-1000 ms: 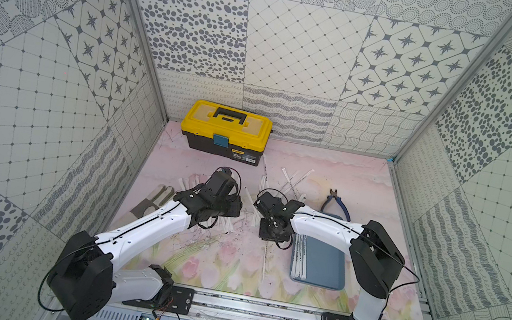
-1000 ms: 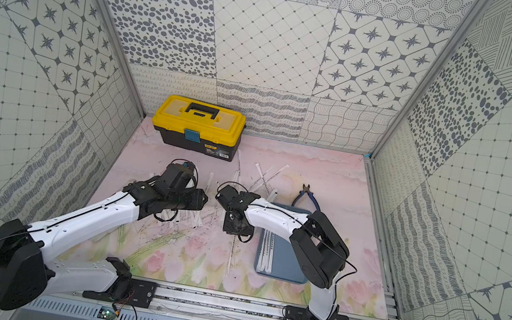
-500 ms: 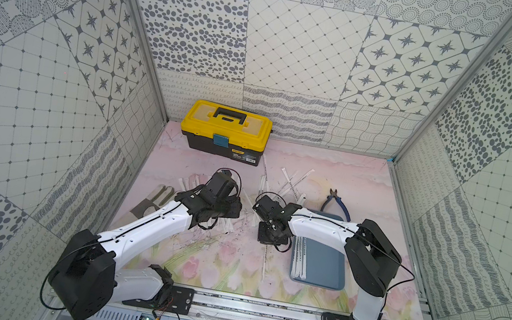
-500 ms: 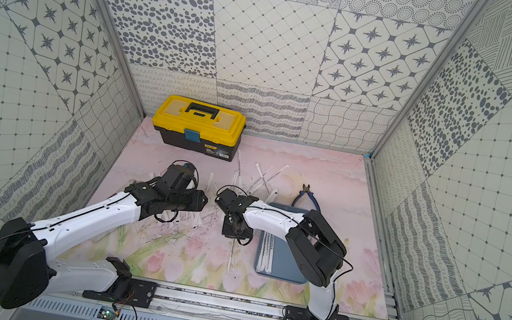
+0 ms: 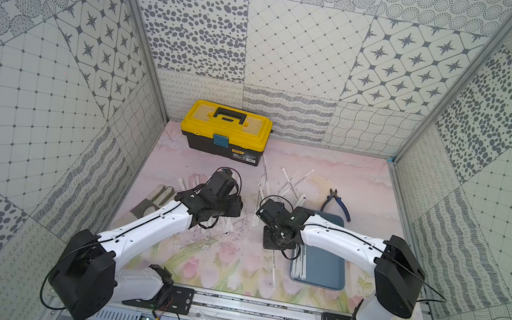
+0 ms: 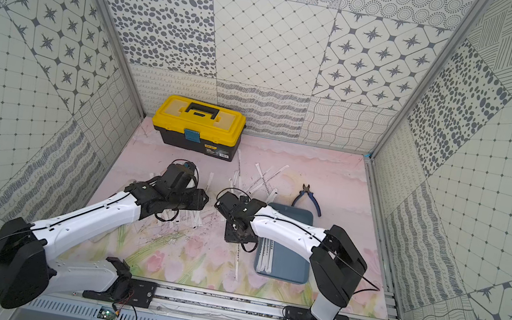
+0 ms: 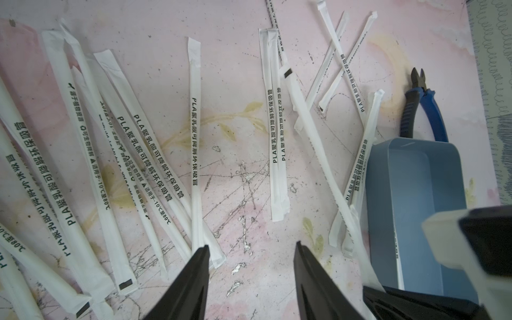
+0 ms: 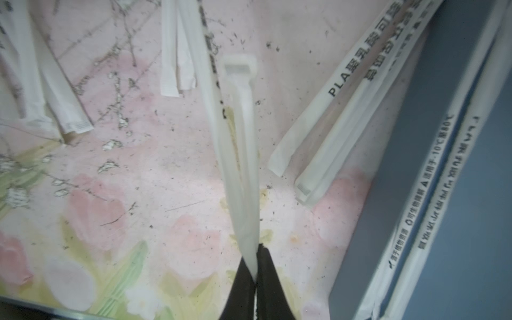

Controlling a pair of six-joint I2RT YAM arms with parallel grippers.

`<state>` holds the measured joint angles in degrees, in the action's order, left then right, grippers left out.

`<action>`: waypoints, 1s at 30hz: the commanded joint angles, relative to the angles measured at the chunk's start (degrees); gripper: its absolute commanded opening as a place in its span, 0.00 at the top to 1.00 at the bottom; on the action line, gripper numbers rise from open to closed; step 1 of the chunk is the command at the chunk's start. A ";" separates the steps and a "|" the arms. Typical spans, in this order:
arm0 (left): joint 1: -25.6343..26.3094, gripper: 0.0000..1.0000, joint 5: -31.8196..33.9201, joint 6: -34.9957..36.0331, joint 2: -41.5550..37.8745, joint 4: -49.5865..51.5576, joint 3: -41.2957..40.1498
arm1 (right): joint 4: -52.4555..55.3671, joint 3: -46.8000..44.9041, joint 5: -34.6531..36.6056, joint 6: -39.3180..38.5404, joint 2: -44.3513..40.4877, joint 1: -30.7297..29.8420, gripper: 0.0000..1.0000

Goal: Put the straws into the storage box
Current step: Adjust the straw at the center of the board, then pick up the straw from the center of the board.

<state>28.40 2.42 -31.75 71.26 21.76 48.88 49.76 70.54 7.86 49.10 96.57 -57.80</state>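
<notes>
Many white-wrapped straws [image 5: 293,181] [image 7: 195,124] lie scattered on the pink floral mat, behind and between the two arms. The storage box [image 5: 325,262] [image 6: 289,263] is a blue-grey tray at the front right, with a few straws [image 5: 300,265] [image 8: 432,194] lying along its left side. Just left of the tray, my right gripper [image 8: 253,257] [image 5: 275,242] points down at the mat and is shut on one end of a straw [image 8: 238,155]. My left gripper [image 7: 250,245] [image 5: 231,208] hovers open over bare mat, beside a fan of straws, holding nothing.
A yellow-lidded black toolbox [image 5: 229,133] stands at the back left. Blue-handled pliers [image 5: 338,202] [image 7: 424,110] lie just behind the tray. A pair of grey gloves [image 5: 157,198] lies at the left wall. Another loose straw [image 5: 273,267] lies on the mat near the tray.
The right gripper's jaws have closed onto a straw, and the wrist has risen and shifted slightly toward the front. The left arm has not moved.
</notes>
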 commanded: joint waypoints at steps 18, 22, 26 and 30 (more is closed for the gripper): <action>-0.10 0.47 -1.27 0.05 -0.29 -1.68 0.02 | -3.15 0.29 -4.80 -1.23 6.81 0.84 0.67; -0.10 0.47 -1.77 -0.18 0.06 -2.16 -0.13 | -3.24 -1.73 -4.63 -0.95 7.56 0.67 0.69; -0.10 0.47 -1.74 -0.04 -0.02 -2.17 -0.30 | -4.56 -2.59 -4.64 -1.31 9.17 0.74 0.73; -0.08 0.47 -1.68 -0.09 -0.39 -1.91 -0.21 | -5.76 -2.60 -4.33 -2.03 9.56 0.67 0.85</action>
<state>28.40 0.62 -31.90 71.20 20.84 48.77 45.76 68.20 3.20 47.72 105.58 -56.90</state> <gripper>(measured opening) 0.529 0.164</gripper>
